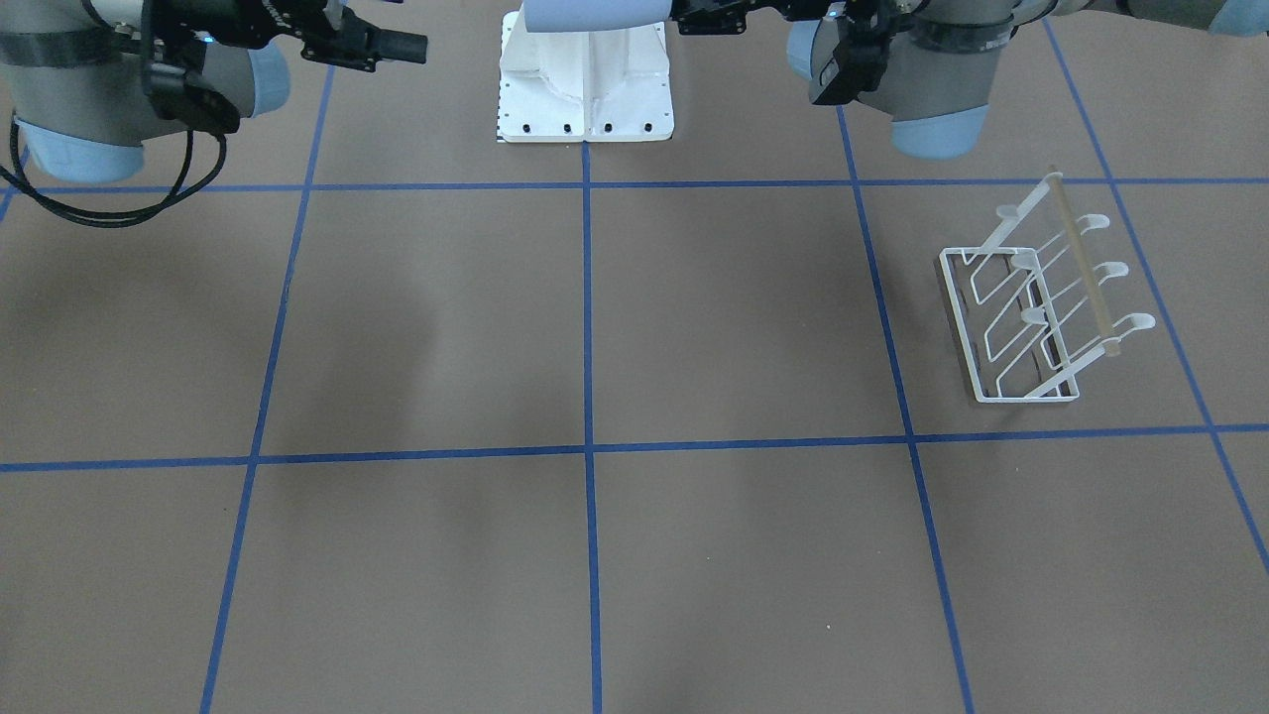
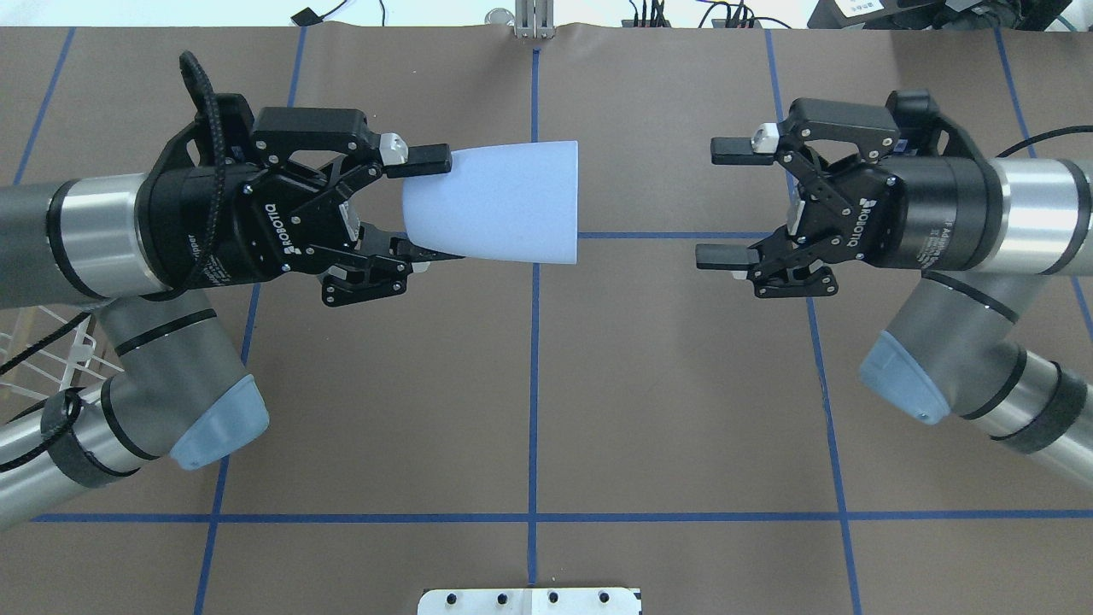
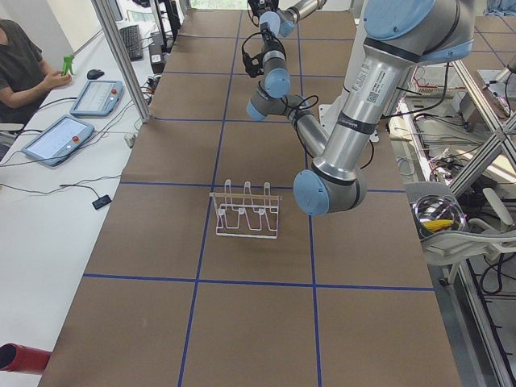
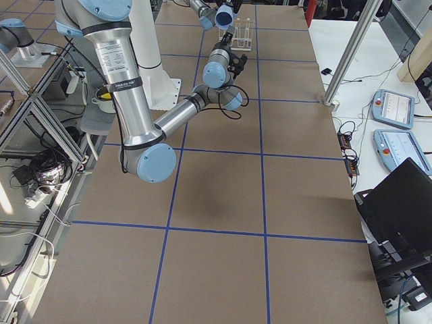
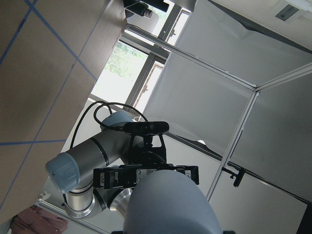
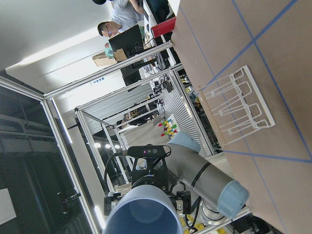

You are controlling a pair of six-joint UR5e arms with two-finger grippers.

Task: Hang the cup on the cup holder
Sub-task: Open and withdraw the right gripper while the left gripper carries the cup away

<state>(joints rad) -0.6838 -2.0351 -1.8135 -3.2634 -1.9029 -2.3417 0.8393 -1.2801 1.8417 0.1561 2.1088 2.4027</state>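
Note:
The pale blue cup (image 2: 504,201) lies level in the air above the table's middle, rim toward my right arm. My left gripper (image 2: 431,205) is shut on the cup near its narrow base. My right gripper (image 2: 719,203) faces the rim from a short way off, open and holding nothing. In the right wrist view the cup's open mouth (image 6: 141,214) looks at the camera. The left wrist view shows the cup's base (image 5: 170,204). The white wire cup holder (image 1: 1041,307) with its tan wooden bar stands on the table on my left side, all pegs bare; it also shows as the cup holder (image 3: 246,211).
The white robot base plate (image 1: 585,99) sits at the table's near edge. Blue tape lines grid the brown table (image 2: 666,384). A person (image 3: 24,64) sits beside tablets (image 3: 60,139) at a side bench. A red cylinder (image 3: 20,357) lies off the table's corner.

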